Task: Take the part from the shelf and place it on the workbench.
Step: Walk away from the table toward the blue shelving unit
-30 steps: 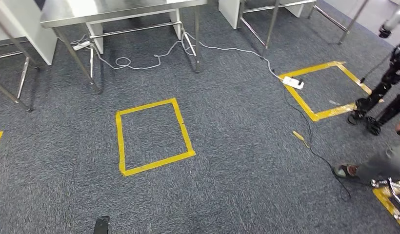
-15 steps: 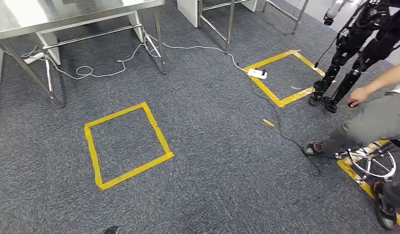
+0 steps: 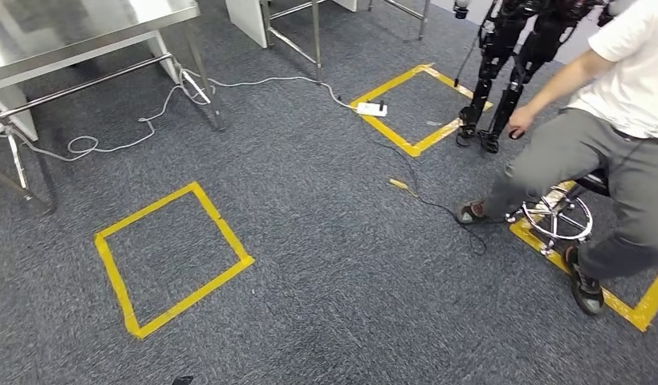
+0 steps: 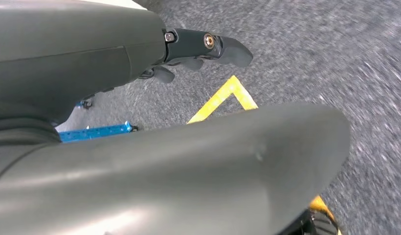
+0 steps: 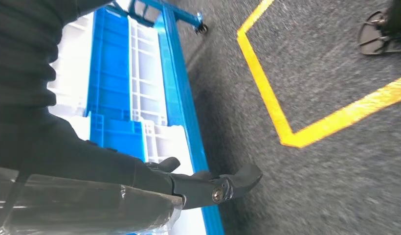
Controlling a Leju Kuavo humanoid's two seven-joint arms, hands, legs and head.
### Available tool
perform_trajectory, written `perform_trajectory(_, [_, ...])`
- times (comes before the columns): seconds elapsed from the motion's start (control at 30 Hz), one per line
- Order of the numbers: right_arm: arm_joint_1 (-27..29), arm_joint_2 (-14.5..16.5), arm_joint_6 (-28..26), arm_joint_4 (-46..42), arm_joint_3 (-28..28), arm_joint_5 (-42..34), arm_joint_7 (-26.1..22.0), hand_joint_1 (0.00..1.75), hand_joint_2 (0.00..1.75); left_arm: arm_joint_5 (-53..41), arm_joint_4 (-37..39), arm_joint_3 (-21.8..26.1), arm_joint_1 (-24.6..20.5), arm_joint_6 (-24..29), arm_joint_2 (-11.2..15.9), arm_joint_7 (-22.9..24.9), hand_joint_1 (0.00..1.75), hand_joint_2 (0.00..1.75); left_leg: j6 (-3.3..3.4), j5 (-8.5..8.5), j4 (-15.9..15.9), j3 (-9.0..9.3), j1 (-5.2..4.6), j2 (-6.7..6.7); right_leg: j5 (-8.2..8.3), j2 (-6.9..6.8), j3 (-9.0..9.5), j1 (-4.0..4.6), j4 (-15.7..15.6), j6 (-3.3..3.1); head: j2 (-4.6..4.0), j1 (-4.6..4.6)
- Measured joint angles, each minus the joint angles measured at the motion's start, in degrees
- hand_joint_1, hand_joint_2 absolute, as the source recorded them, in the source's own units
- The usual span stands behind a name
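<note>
Head view: carpet (image 3: 350, 265) with the yellow tape square (image 3: 223, 226) as my landmark. A steel table (image 3: 85, 36), probably the workbench, stands beyond the square and well apart from it. A seated person (image 3: 623, 144) is close by to the square's right, with a 2nd tape square (image 3: 406, 146) under the stool.

Left hand (image 4: 203, 44): hangs over carpet, dark fingers apart from the thumb, nothing between them. Reads as wide and empty.

Right hand (image 5: 208, 186): hangs beside a blue shelf (image 5: 176, 73) with white-and-blue trays. Something glossy and clear (image 5: 81, 208) lies against the underside of the hand. I cannot tell whether that is the part in a wrapper, held, or just a cover on the hand. So I cannot tell what the right hand has, if anything.

Part: not identified with certainty. It is either that glossy item at my right hand or on the shelf, which I cannot place relative to the square.

Progress, as judgement:
1. Pick from shelf: unconfirmed, possibly done.
2. Carry to the table: not finished, since the table is well apart from me.
3. Place on the table: not done, and nothing of mine is visible on its top.
</note>
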Motion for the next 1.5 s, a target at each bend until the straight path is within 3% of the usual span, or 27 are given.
perform_trajectory(0.07, [0.0,0.2,0.0,0.0,-0.2,0.0,0.0,0.00,1.75,0.0,0.0,0.0,0.1,-0.1,0.2,0.0,0.00,0.00,-0.06,-4.17,6.3,-2.58,0.10,-3.31,0.33,1.23,-0.02,0.16,0.0,-0.77,0.00,-0.18])
perform_trajectory(0.1, [0.0,0.3,0.0,0.0,-0.3,0.0,0.0,0.00,1.75,0.0,0.1,0.0,0.2,-0.2,0.2,0.0,0.00,0.00,0.05,-6.15,10.3,-4.34,0.07,-4.25,0.48,1.94,-0.14,0.42,0.0,-1.07,0.00,-0.20])
perform_trajectory(0.17, [0.0,0.5,0.0,0.0,-0.4,0.3,-0.2,0.00,1.75,0.2,0.1,0.0,0.6,-0.3,0.3,-0.1,0.00,0.00,0.37,-7.35,14.9,-6.58,0.02,-4.93,0.59,3.59,-0.24,0.95,0.1,-1.29,0.00,-0.22])
perform_trajectory(0.23, [0.1,0.5,0.0,0.0,-0.4,0.7,-0.5,0.00,1.75,0.5,0.2,0.0,0.9,-0.6,0.4,-0.4,0.00,0.00,1.08,-4.22,11.5,-5.20,-0.08,-5.44,0.62,5.30,-0.14,1.31,0.2,-1.33,0.00,-0.23])
perform_trajectory(0.3, [0.1,0.8,0.0,0.0,-0.4,0.9,-0.6,0.00,1.75,0.6,0.2,0.0,1.0,-0.8,0.6,-0.7,0.00,0.00,2.26,-0.38,4.0,-1.91,-0.20,-7.95,0.67,6.75,-0.12,1.49,0.3,-1.24,0.00,-0.14])
perform_trajectory(0.37, [0.0,1.1,-0.1,0.0,-0.4,1.1,-0.8,0.00,1.75,0.7,0.3,0.0,1.0,-0.9,0.8,-0.9,0.00,0.00,3.11,0.88,0.1,-0.30,-0.47,-10.02,0.86,7.91,-0.46,1.43,0.3,-0.89,0.00,-0.04])
perform_trajectory(0.4, [0.0,1.2,-0.1,0.0,-0.4,1.2,-0.8,0.00,1.75,0.7,0.3,0.0,1.1,-0.9,0.8,-0.9,0.00,0.00,3.32,0.78,-0.1,-0.23,-0.65,-10.06,1.04,8.44,-0.71,1.30,0.3,-0.58,0.00,-0.01])
perform_trajectory(0.43, [0.0,1.1,-0.1,0.0,-0.4,1.2,-0.9,0.00,1.75,0.6,0.3,0.0,1.0,-0.9,0.8,-1.0,0.00,0.00,3.46,1.04,-0.6,-0.08,-0.85,-9.34,1.26,8.99,-1.04,1.28,0.1,-0.21,0.00,-0.07])
perform_trajectory(0.5, [0.2,1.1,0.0,0.0,-0.4,1.3,-0.9,0.00,1.75,0.6,0.3,0.0,1.0,-0.8,0.7,-1.0,0.00,0.00,3.73,1.89,-1.9,0.49,-0.76,-7.93,1.06,7.41,-1.89,1.37,1.0,0.14,0.00,0.00])
perform_trajectory(0.6, [0.0,0.9,0.1,0.0,-0.4,1.3,-0.9,0.00,1.75,0.4,0.3,0.0,1.1,-0.7,0.5,-1.1,0.00,0.00,4.04,2.67,-3.2,0.77,-0.87,-5.48,-3.15,2.73,-6.67,1.38,9.9,-0.37,0.00,0.26])
perform_trajectory(0.67, [0.0,0.9,0.3,0.0,-0.5,1.3,-0.9,0.00,1.75,0.1,0.3,0.0,1.2,-0.7,0.4,-1.1,0.00,0.00,3.98,2.71,-3.2,0.53,-1.05,-3.57,-5.45,2.00,-9.78,0.98,16.3,0.03,0.00,0.29])
perform_trajectory(0.7, [0.1,0.9,0.3,0.0,-0.5,1.3,-0.8,0.00,1.75,-0.1,0.3,0.0,1.2,-0.7,0.4,-1.1,0.00,0.00,3.90,2.72,-3.2,0.45,-1.06,-2.70,-5.43,1.82,-9.81,0.73,16.8,0.57,0.00,0.30])
perform_trajectory(0.73, [0.1,0.9,0.3,0.0,-0.5,1.2,-0.8,0.00,1.75,-0.2,0.3,0.0,1.2,-0.7,0.3,-1.1,0.00,0.00,3.75,2.72,-3.1,0.44,-1.02,-1.91,-4.57,1.51,-8.49,0.47,14.8,1.25,0.00,0.32])
perform_trajectory(0.8, [0.2,0.9,0.4,0.0,-0.6,1.2,-0.6,0.00,1.75,-0.5,0.3,0.0,1.1,-0.7,0.2,-1.0,0.00,0.00,3.15,2.58,-3.0,0.55,-1.08,-0.48,-2.02,-0.86,-3.25,0.04,6.2,2.34,0.00,0.39])
perform_trajectory(0.87, [-0.1,0.9,0.4,-0.1,-0.6,1.2,-0.5,0.00,1.75,-0.6,0.3,0.0,1.0,-0.8,0.2,-1.0,0.00,0.00,2.15,2.17,-2.9,0.81,-1.33,0.87,-0.41,-3.08,0.20,0.29,0.3,2.16,0.00,0.27])
perform_trajectory(0.9, [-0.2,0.9,0.5,-0.1,-0.6,1.2,-0.5,0.00,1.75,-0.6,0.3,0.0,0.9,-0.8,0.2,-1.0,0.00,0.00,1.65,1.97,-2.8,1.04,-1.41,1.54,-0.22,-3.31,0.38,0.61,-0.4,1.64,0.00,0.17])
perform_trajectory(0.97, [0.0,0.8,0.7,-0.1,-0.7,1.2,-0.5,0.00,1.75,-0.7,0.3,0.0,0.7,-0.8,0.1,-0.9,0.00,0.00,0.77,1.65,-2.7,1.48,-1.11,2.30,-0.03,-1.87,0.08,0.61,-0.3,0.56,0.00,-0.10])
perform_trajectory(1.03, [0.1,0.8,1.0,-0.1,-0.8,1.2,-0.4,0.00,1.75,-0.8,0.3,0.0,0.6,-0.9,0.1,-0.9,0.00,0.00,0.15,-0.33,-0.6,0.92,-0.66,0.06,0.31,-0.54,0.28,0.12,-0.4,-0.42,0.00,-0.28])
perform_trajectory(1.1, [0.1,0.9,1.2,-0.1,-0.9,1.3,-0.4,0.00,1.75,-0.9,0.3,0.0,0.8,-0.9,0.1,-0.9,0.00,0.00,-0.01,-4.74,6.2,-1.86,-0.45,-3.49,0.68,0.84,0.30,0.24,-0.4,-1.19,0.00,-0.48])
perform_trajectory(1.17, [0.1,1.0,1.3,-0.1,-0.9,1.5,-0.4,0.00,1.75,-0.9,0.4,0.0,1.0,-0.9,0.1,-0.9,0.00,0.00,0.17,-7.82,13.3,-5.16,-0.44,-4.89,0.80,2.43,0.16,0.82,-0.4,-1.48,0.00,-0.49])
perform_trajectory(1.2, [0.1,1.0,1.3,-0.1,-0.9,1.6,-0.3,0.00,1.75,-0.9,0.4,0.0,1.1,-0.9,0.1,-0.9,0.00,0.00,0.35,-7.56,14.4,-5.78,-0.44,-5.06,0.80,3.30,0.16,1.07,-0.3,-1.49,0.00,-0.49])
perform_trajectory(1.23, [0.1,1.0,1.3,-0.1,-0.9,1.7,-0.3,0.00,1.75,-0.8,0.4,0.0,1.1,-0.9,0.1,-0.8,0.00,0.00,0.59,-6.06,13.1,-5.30,-0.45,-5.21,0.80,4.16,0.20,1.24,-0.2,-1.48,0.00,-0.48])
perform_trajectory(1.27, [0.1,1.0,1.3,-0.1,-0.9,1.8,-0.3,0.00,1.75,-0.8,0.4,0.0,1.1,-1.0,0.1,-0.8,0.00,0.00,0.91,-3.75,9.8,-3.93,-0.45,-5.64,0.79,5.01,0.27,1.35,-0.1,-1.47,0.00,-0.49])
perform_trajectory(1.33, [0.1,1.1,1.4,-0.1,-1.0,1.8,-0.3,0.00,1.75,-0.8,0.4,0.0,1.1,-1.0,0.1,-0.9,0.00,0.00,1.69,-0.05,2.5,-0.79,-0.43,-8.17,0.83,6.47,0.16,1.52,0.1,-1.37,0.00,-0.37])
perform_trajectory(1.4, [0.0,1.4,1.4,-0.2,-1.0,1.7,-0.2,0.00,1.75,-1.1,0.4,0.0,1.0,-0.9,0.2,-0.9,0.00,0.00,2.33,0.78,-0.4,0.30,-0.66,-9.91,1.05,7.71,-0.41,1.35,0.2,-0.94,0.00,-0.31])
perform_trajectory(1.47, [0.1,1.5,1.3,-0.2,-1.1,1.7,-0.2,0.00,1.75,-1.4,0.4,0.0,0.7,-0.9,0.2,-0.9,0.00,0.00,2.90,1.07,-1.1,0.37,-0.91,-8.97,1.45,8.82,-1.02,1.22,0.0,-0.14,0.00,-0.35])
perform_trajectory(1.5, [0.2,1.5,1.3,-0.2,-1.2,1.7,-0.2,0.00,1.75,-1.5,0.4,0.0,0.5,-0.9,0.1,-0.9,0.00,0.00,3.17,1.47,-1.7,0.64,-0.87,-8.32,1.48,8.28,-1.34,1.29,0.2,0.09,0.00,-0.32])
